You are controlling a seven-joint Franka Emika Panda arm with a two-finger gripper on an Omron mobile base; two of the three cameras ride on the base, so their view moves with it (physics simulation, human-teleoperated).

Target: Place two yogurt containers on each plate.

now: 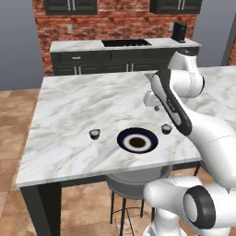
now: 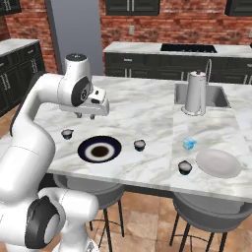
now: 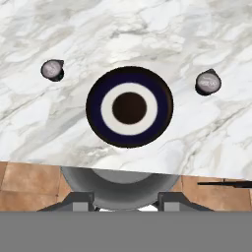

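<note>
**Hovering over navy plate, no cup picked yet**

Hovering is all that is seen of the gripper [image 2: 84, 116]: it hangs above the marble counter [image 1: 83, 101], behind the navy plate [image 2: 99, 151], nothing between the fingers. Whether they are open or closed cannot be told; the tips are tiny and partly hidden by the hand in both base views.

Cup layout: left cup [image 2: 67, 133] and mid cup [image 2: 140, 144] flank the navy plate, both on bare counter, apart from its rim. A third dark cup [image 2: 185, 167] and the blue cup [image 2: 189, 143] sit just beside the grey plate [image 2: 218, 163]. Both plates are empty.

Step judged: pick a flanking cup. The fingers should be opened wide, centred over the cup in the hand view, lowered straight, closed on the body below the lid. Cups are small and light; an off-centre descent could tip one.

Unclear: lid detail. The paper towel roll partly hides the sink [image 2: 216, 98].
</note>
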